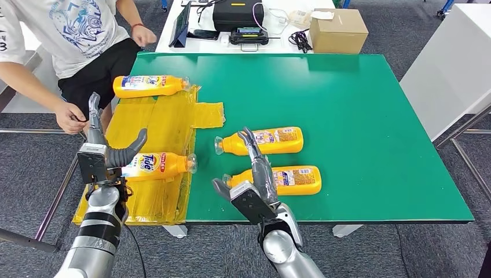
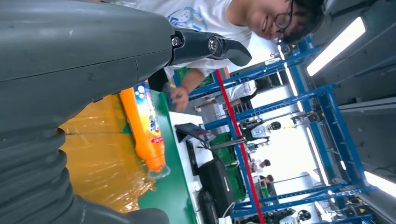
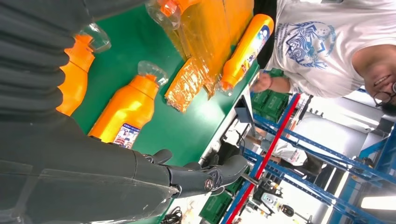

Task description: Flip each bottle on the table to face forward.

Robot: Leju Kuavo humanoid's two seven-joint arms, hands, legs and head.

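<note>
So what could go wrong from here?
1. The left hand is raised clear of the Tide bottle on crinkled yellow film; the bottle could slide or drag the film when turned.
2. The right hand hovers over two close bottles, the near one and the far one; grasping one may knock the other.
3. A person's hand is near the left hand; contact is possible.

Orange bottle (image 2: 145, 133) on its side across yellow sheet (image 2: 100, 161) and green table (image 2: 173, 191) — person (image 2: 201, 18) behind.
</note>
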